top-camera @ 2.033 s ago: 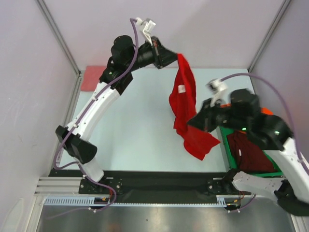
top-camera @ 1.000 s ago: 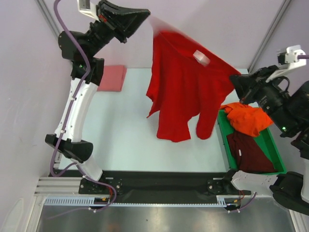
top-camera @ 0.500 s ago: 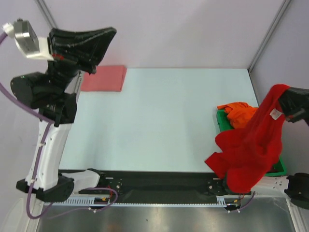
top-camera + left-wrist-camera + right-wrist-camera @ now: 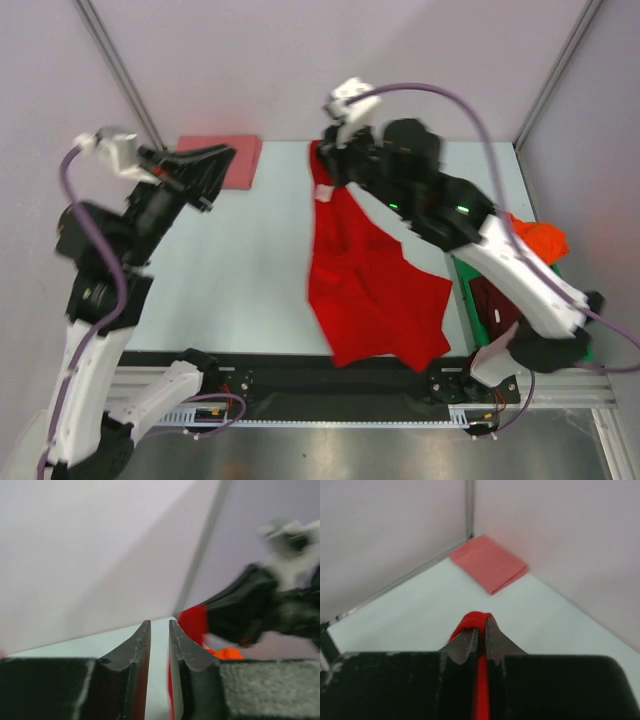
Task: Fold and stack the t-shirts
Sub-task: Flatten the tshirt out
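**Entry: red t-shirt held up by one corner, one of four folded**

We note the right gripper (image 4: 480, 632) clenched on the red t-shirt (image 4: 370, 290). In the right wrist view a fold of red cloth is pinched between its fingers. In the overhead view that arm reaches across to about 12 o'clock on the table (image 4: 250, 280). The shirt trails from there toward 6 o'clock, bunched at the top and fanning wider and creased lower down. A small white label (image 4: 325, 193) shows near the top. We cannot tell whether the lower hem rests on the table or hangs above it.

The left gripper (image 4: 159, 627) holds nothing. Its fingers stand slightly parted, and the table and a strip of the red shirt show through the narrow gap. It sits raised at about 10 o'clock and points toward the shirt.

Progress, as we judge it:
- Done: the pink t-shirt (image 4: 490, 570) lies folded in a neat rectangle in the 11 o'clock corner.
- In hand: the red one, gripped at a single point, neither spread flat nor folded.
- Left: the orange t-shirt (image 4: 540, 240) and the maroon t-shirt (image 4: 495, 300) lie crumpled in the green bin (image 4: 464, 283) at 4 o'clock.

So the stack has one piece and three remain. We expect the left gripper must take a second point on the red shirt before it can be laid out.
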Robot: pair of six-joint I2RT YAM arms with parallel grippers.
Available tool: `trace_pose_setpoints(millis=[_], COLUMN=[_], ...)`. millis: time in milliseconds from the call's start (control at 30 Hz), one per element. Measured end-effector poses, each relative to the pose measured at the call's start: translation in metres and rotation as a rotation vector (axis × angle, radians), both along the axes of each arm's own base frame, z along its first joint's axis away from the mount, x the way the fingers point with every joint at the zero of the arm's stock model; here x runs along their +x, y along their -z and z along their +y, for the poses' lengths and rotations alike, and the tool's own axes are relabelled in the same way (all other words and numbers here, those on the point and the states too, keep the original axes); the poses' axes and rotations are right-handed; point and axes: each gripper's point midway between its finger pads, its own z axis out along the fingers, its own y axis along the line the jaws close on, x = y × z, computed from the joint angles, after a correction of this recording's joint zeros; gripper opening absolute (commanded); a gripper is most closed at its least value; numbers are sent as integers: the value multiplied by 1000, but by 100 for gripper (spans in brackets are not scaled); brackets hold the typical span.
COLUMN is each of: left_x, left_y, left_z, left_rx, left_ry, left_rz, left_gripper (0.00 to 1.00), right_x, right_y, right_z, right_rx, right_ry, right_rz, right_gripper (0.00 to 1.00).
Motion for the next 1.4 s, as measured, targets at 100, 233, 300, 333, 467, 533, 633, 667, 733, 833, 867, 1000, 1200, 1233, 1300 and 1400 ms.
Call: trace_pose_setpoints(millis=[100, 233, 300, 333, 467, 533, 633, 667, 733, 833, 867, 1000, 1200, 1233, 1300, 1400], left_x=[-36, -95, -108, -106, -68, -36, -1, 2, 0, -19, -24, -33, -42, -45, -51, -54], left_y=[3, 2, 6, 13, 77, 140, 253, 284, 351, 415, 425, 435, 465, 472, 482, 488], left_z=[48, 101, 115, 116, 100, 81, 48, 42, 33, 22, 16, -13, -11, -7, -2, 4], left_rx=[-20, -90, -111, -108, -40, 40, 140, 162, 200, 243, 258, 293, 245, 237, 226, 204], left_ry=[-178, -326, -365, -375, -374, -350, -281, -268, -252, -227, -215, -159, -228, -246, -271, -301], left_rz=[-3, -57, -55, -27, 170, 354, 686, 774, 970, 1166, 1195, 1227, 1312, 1328, 1353, 1368], left_gripper=[50, 50, 51, 52, 56, 56, 58, 58, 58, 57, 58, 62, 63, 63, 64, 64], right_x=[43, 93, 111, 116, 116, 105, 56, 40, 9, -22, -29, -55, -54, -52, -46, -36], right_y=[66, 160, 190, 205, 241, 251, 280, 288, 312, 364, 382, 441, 468, 471, 476, 484], right_z=[70, 134, 149, 151, 123, 96, 34, 15, -27, -80, -93, -140, -184, -191, -199, -204], right_rx=[-56, -115, -127, -138, -208, -225, -253, -261, -249, -240, -247, -303, -152, -118, -61, -16], right_ry=[-100, -197, -205, -195, -102, -29, 78, 110, 201, 360, 417, 637, 821, 847, 879, 905], right_rz=[105, 281, 348, 388, 544, 609, 749, 789, 877, 1017, 1064, 1198, 1293, 1304, 1319, 1328], right_gripper=[36, 93, 98, 99, 93, 88, 83, 81, 72, 62, 63, 69, 70, 70, 70, 66])
